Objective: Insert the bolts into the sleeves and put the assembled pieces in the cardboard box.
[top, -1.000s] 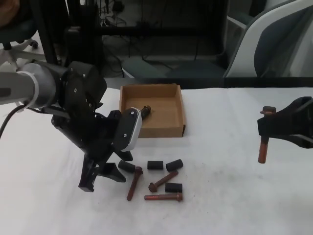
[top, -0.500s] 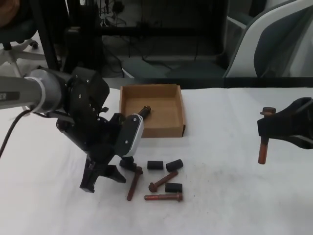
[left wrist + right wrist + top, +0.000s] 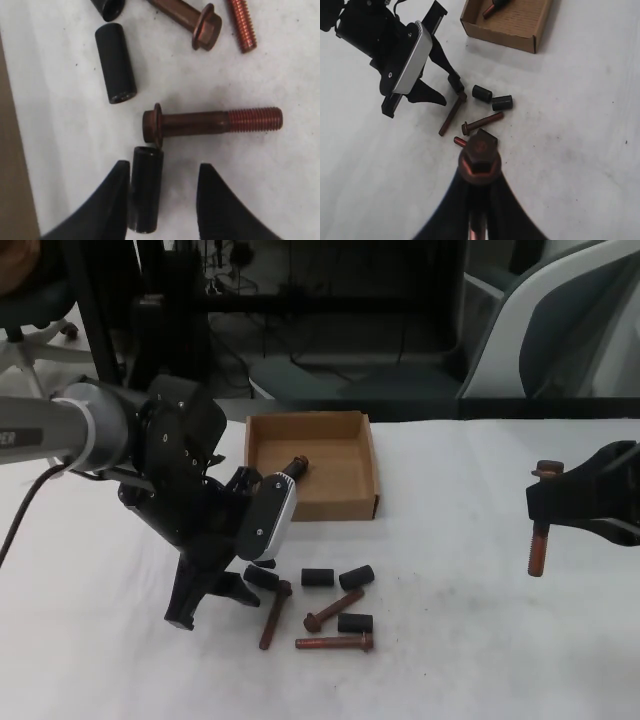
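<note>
My left gripper (image 3: 214,604) hangs open low over the left end of the loose parts. In the left wrist view a black sleeve (image 3: 145,189) lies in the gap of my left gripper (image 3: 163,169), close against one finger. A copper bolt (image 3: 210,122) lies with its head at that sleeve's end. More sleeves (image 3: 316,577) and bolts (image 3: 333,610) lie scattered beside them. My right gripper (image 3: 548,498) is shut on a copper bolt (image 3: 539,540), which hangs upright above the bench at the right, its head (image 3: 478,157) uppermost. The cardboard box (image 3: 340,508) holds one assembled piece (image 3: 297,465).
The white bench has open room between the parts and the right arm. The box stands behind the parts, near the left arm's body (image 3: 170,470). Chairs and dark equipment stand beyond the bench's far edge.
My left arm has shifted a little to the right, bringing its fingers closer to the leftmost sleeve. The right arm and its bolt have kept still.
</note>
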Action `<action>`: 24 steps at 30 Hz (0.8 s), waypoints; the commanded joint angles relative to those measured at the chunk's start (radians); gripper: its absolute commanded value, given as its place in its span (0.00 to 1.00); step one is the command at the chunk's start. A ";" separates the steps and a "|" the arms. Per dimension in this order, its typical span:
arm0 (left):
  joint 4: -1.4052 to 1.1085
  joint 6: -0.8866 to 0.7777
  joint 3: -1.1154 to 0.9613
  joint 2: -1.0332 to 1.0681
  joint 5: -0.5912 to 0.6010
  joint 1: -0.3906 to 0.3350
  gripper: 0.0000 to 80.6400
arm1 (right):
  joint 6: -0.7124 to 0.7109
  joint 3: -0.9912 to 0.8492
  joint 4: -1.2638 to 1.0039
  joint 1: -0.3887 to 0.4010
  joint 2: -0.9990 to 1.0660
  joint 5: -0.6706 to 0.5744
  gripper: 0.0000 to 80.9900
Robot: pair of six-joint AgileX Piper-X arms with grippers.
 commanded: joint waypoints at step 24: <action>-0.039 0.026 -0.072 0.079 0.043 -0.015 0.47 | -0.010 -0.003 -0.011 -0.006 -0.012 0.001 0.01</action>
